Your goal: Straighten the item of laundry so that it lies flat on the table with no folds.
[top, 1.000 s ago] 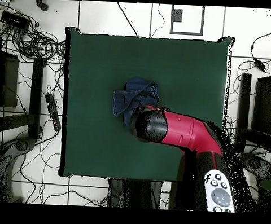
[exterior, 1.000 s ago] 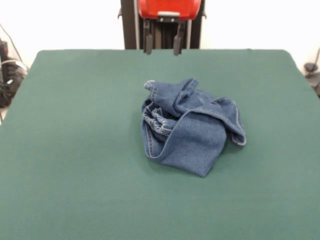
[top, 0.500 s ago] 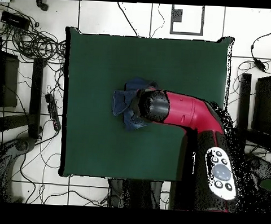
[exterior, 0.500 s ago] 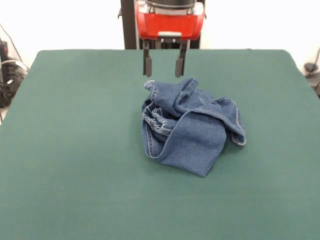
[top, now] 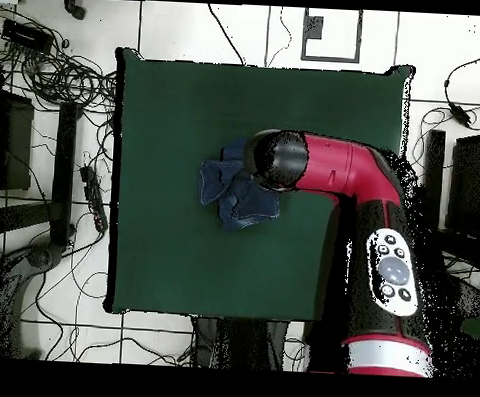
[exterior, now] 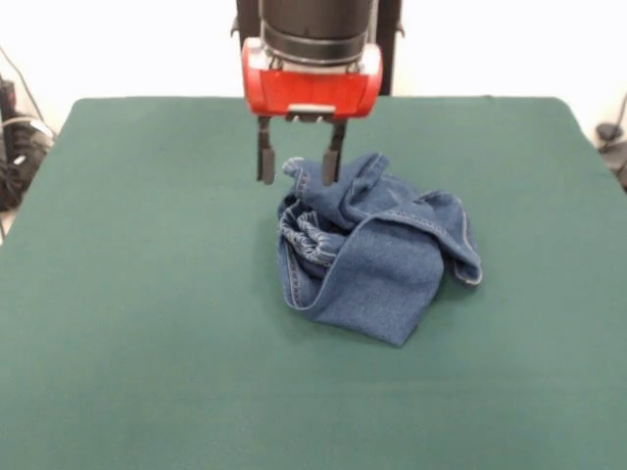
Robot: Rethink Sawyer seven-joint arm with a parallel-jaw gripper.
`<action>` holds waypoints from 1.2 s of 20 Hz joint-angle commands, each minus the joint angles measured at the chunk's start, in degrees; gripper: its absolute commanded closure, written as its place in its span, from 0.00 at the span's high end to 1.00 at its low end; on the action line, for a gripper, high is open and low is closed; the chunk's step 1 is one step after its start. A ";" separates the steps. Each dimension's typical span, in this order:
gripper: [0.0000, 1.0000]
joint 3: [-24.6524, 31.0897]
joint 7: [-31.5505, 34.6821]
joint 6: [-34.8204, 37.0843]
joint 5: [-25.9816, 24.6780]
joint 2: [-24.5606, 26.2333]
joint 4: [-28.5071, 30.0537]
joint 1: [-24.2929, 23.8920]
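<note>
Gripper (exterior: 298, 164) jaws apart over crumpled jeans (exterior: 377, 257) on green table (exterior: 147, 294), cables (top: 55, 72) alongside.

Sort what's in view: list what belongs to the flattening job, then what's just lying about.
Job:
- jeans, crumpled in a heap
- table, green cloth
- gripper, open, over the heap's far edge

Lying about:
- cables on the floor beside the table
- black stands either side
</note>
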 commanded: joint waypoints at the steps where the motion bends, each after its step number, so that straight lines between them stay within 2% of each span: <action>1: 1.00 6.42 -5.95 7.48 -2.97 4.91 -4.06 1.18; 13: 1.00 7.90 -3.84 11.09 -1.00 8.88 -6.03 1.06; 24: 1.00 8.73 -4.29 13.18 -0.62 8.80 -2.69 -0.06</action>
